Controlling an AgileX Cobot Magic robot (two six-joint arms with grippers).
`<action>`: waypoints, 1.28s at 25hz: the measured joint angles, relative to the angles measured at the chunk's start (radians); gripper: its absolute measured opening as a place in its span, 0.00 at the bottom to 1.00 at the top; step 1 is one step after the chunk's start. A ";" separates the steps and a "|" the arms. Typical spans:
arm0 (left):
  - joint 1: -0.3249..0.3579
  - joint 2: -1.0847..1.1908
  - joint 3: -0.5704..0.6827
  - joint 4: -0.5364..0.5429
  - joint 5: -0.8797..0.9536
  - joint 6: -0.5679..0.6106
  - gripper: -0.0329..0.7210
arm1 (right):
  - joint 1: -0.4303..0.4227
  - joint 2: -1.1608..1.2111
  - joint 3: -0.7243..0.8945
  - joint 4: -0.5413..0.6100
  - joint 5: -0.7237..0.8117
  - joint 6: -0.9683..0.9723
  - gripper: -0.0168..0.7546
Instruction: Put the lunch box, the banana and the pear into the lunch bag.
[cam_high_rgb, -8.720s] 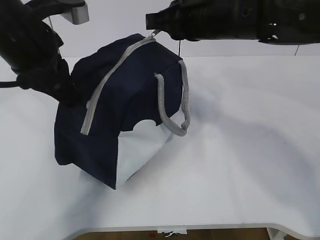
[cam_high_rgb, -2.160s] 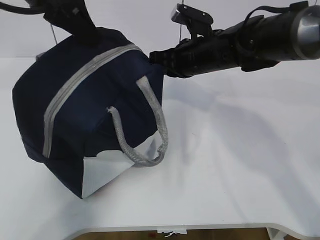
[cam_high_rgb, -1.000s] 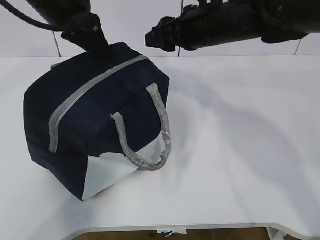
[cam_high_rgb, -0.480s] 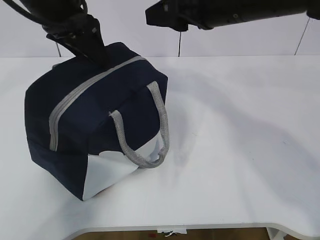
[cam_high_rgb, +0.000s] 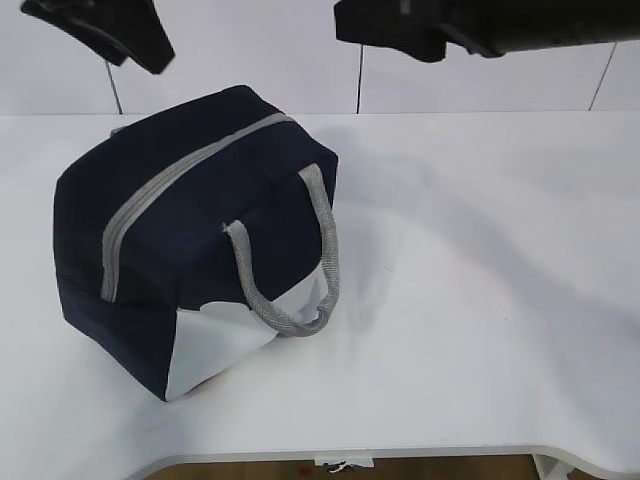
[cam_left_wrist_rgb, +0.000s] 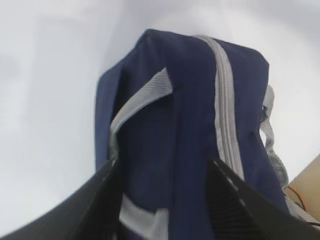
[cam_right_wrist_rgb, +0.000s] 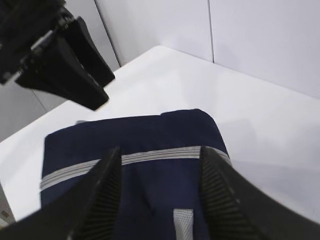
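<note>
Lunch bag sits zipped on the white table; my left gripper and right gripper hover above it, jaws apart and empty, apparently clear after closing it.

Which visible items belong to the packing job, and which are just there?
Job:
- navy-blue fabric lunch bag, grey zipper closed
- lunch box, banana, pear: not visible

Just there:
- white table
- white wall panels
</note>
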 joint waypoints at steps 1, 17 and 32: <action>0.000 -0.032 0.014 0.010 0.000 -0.006 0.58 | 0.000 -0.025 0.013 0.000 -0.001 0.000 0.51; 0.000 -0.587 0.412 0.041 0.015 -0.017 0.42 | 0.000 -0.254 0.162 0.000 -0.092 0.005 0.52; 0.000 -1.201 0.897 0.038 -0.078 -0.017 0.36 | 0.000 -0.269 0.169 0.000 -0.198 0.022 0.52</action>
